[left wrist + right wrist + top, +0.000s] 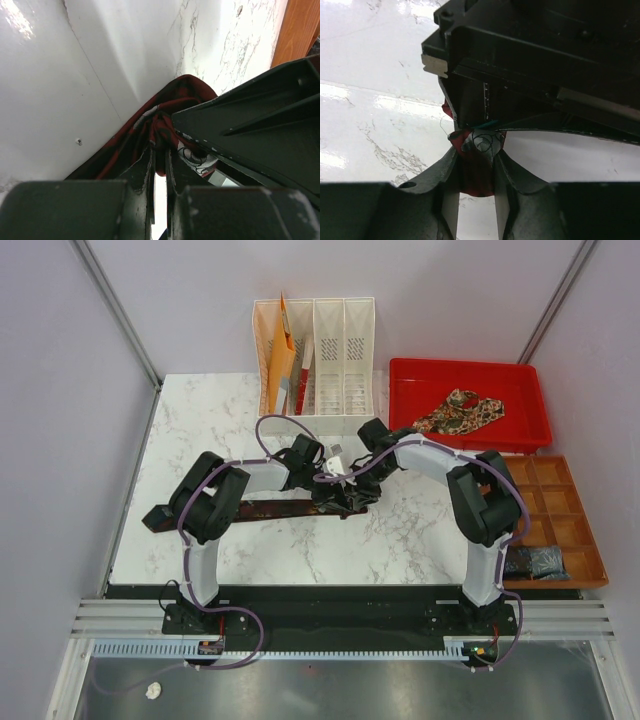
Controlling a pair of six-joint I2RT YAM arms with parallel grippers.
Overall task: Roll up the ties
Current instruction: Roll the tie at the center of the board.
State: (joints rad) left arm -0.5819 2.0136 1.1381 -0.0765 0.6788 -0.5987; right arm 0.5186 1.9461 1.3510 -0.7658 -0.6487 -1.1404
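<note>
Closest to the lens in your left wrist view: the left gripper, jaws almost together and nipping a bunched fold of the maroon tie. Your right wrist view shows the same from the other side. The right gripper stands narrow, with the wad of cloth filling the gap between its fingers, so read it as gripping the same bundle. The two wrists are nose to nose, nearly touching.

Position of work: the bundle sits near the middle of the marble table. From above, the flat remainder of the maroon tie runs as a dark strip leftward from the grippers, passing under your left forearm. Its long axis lies side to side, roughly parallel to the near table edge. The bundle is at the strip's right end.

Judgement: the roll is barely started, and most of the length is unrolled. Any further turn has to travel leftward along that axis, toward your left arm's base. The right arm reaches furthest in; the left is nearer the free length.

Second item: the paisley tie lies crumpled in the red tray, well apart at back right, untouched.
</note>
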